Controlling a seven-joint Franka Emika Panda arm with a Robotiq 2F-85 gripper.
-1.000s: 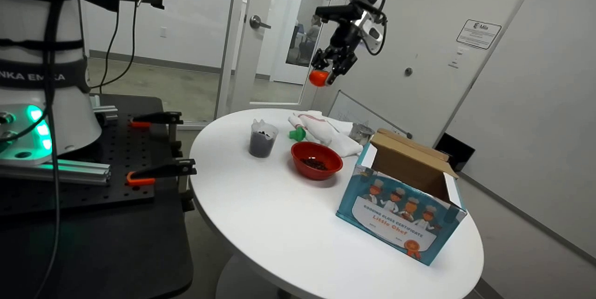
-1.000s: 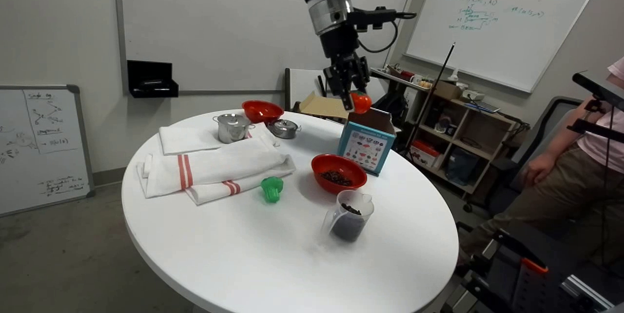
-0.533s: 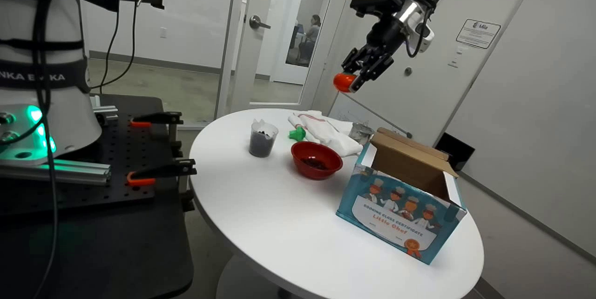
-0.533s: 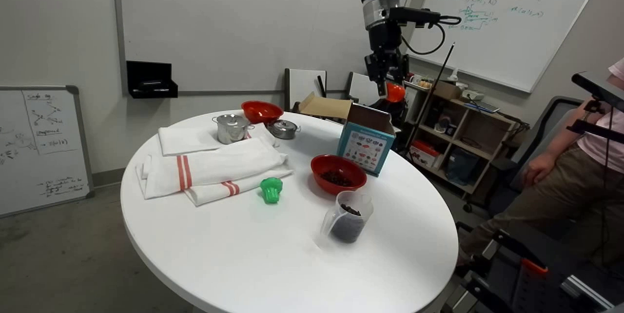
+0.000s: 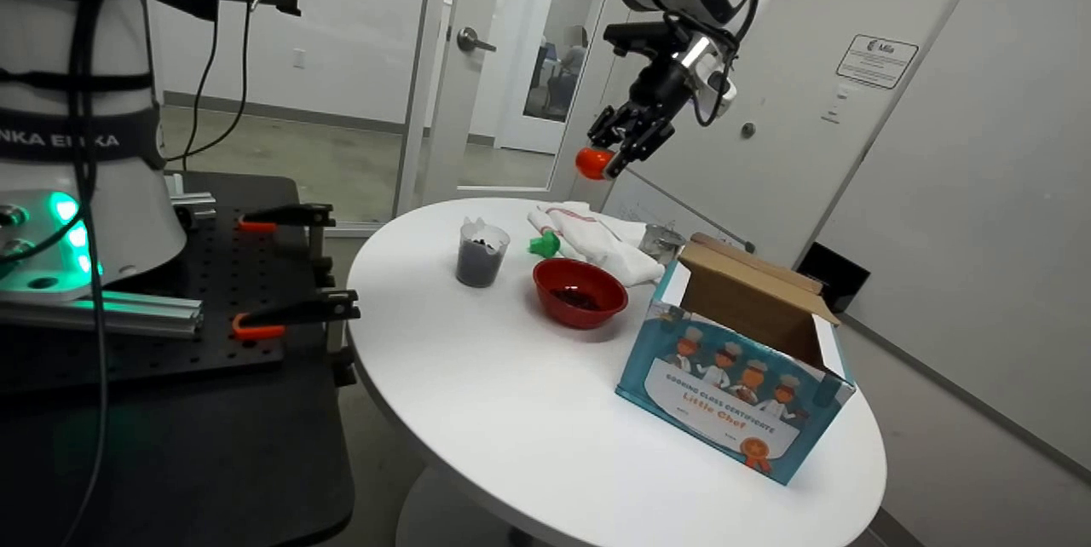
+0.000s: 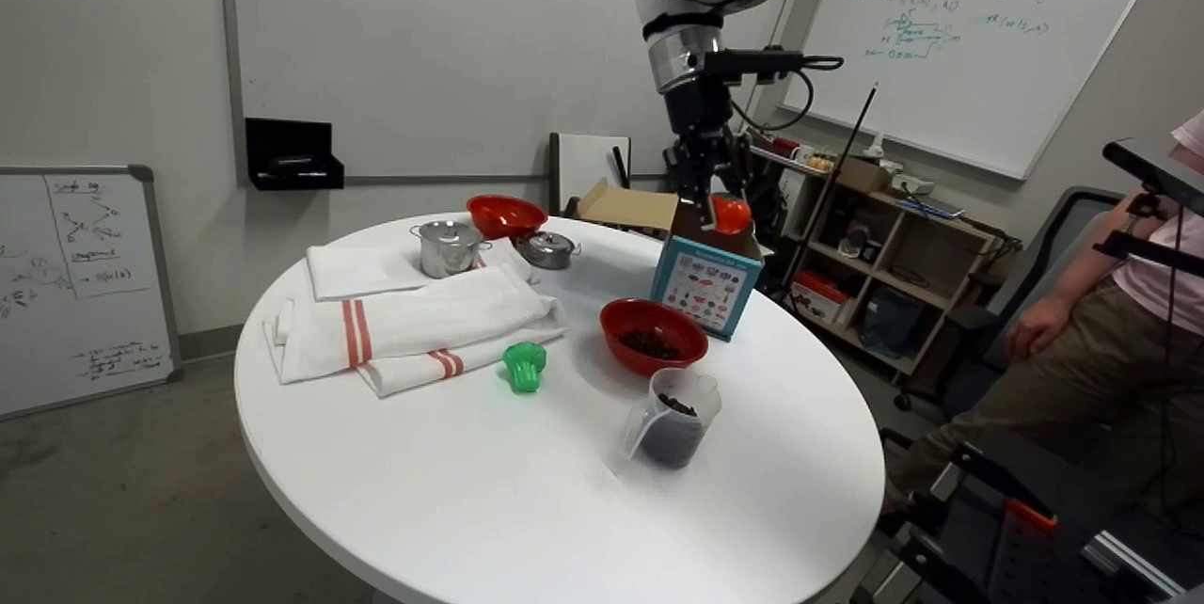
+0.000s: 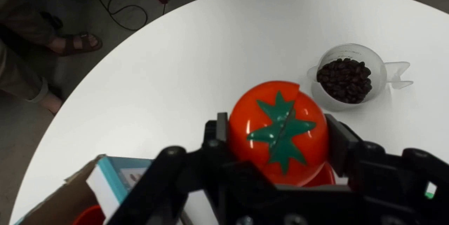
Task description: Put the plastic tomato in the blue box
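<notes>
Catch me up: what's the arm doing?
The black two-fingered gripper holds a round red plastic tomato in the air above the round white table. The rectangular blue cardboard box stands open on the table; the tomato isn't in it yet. In the wrist view, the box shows at lower left, clear of the tomato.

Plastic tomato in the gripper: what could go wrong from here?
The plastic tomato has a seam across it, so a hard squeeze by the gripper might split it.
A red bowl shows just behind it in the wrist view; if the tomato slips, it may land there.
The brown flap of the blue box sticks out and could catch the tomato on the way in.
</notes>
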